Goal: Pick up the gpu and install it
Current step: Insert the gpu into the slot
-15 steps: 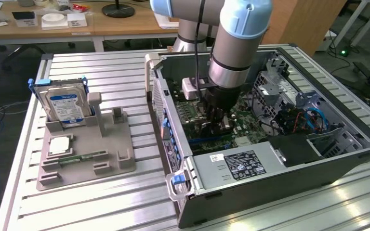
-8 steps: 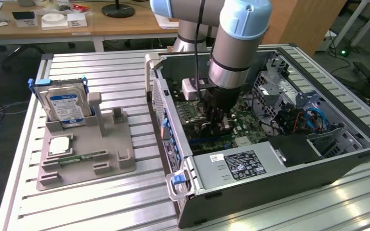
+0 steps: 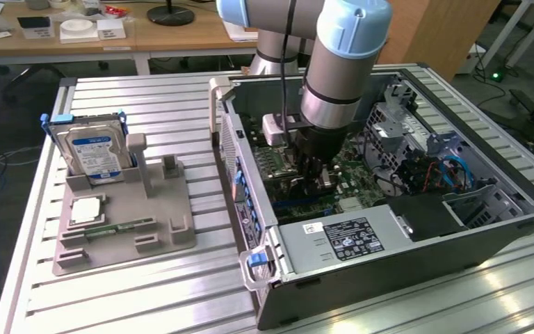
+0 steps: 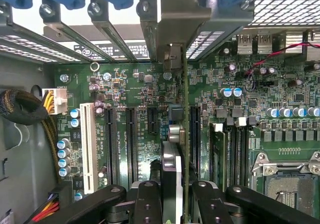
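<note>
**One card, edge-on above the slots**

One thin card, the gpu (image 4: 185, 134), stands on edge between the two fingers of the claw (image 4: 172, 204), which grips it at a narrow setting. In the wrist view the card runs as a slim green line from the claw toward the case's rear bracket bay (image 4: 170, 29), hanging over the motherboard (image 4: 150, 84) beside a long black expansion slot (image 4: 195, 134). In the exterior view the claw (image 3: 311, 170) is sunk inside the open computer case (image 3: 489, 229), which lies on the slatted surface (image 3: 156, 292).

The risks, as I judge them: the card's edge may sit a little to one side of the slot, so a downward push would land on the slot wall or nearby components. Its metal end bracket could also catch on the bay's dividers and tilt the card in the grip.

Whether the card's edge already touches the slot cannot be told, since the claw's own fingers cover its near end. Its fan face is turned away. In the exterior view the arm hides part of the card.

Well apart, at the exterior view's left, a hard drive (image 3: 91, 149) stands in a grey parts holder (image 3: 123, 236).
</note>
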Robot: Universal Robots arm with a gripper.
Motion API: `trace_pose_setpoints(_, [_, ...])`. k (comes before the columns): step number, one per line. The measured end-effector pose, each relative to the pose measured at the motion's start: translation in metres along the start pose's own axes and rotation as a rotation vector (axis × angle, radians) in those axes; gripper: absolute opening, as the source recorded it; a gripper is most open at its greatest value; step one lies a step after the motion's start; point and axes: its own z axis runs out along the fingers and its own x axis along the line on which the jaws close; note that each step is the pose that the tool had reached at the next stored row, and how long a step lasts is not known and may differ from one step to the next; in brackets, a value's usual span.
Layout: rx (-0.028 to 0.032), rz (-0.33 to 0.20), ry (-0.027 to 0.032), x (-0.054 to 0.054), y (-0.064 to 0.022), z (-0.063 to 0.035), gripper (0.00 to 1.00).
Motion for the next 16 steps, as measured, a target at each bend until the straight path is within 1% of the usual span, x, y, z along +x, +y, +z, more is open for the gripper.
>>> trace_pose_setpoints(13, [0.0, 0.0, 0.0, 0.0, 0.0, 0.0, 0.28])
trace_pose_setpoints(16, [0.0004, 0.0, -0.0003, 0.0, 0.0014, 0.0002, 0.28])
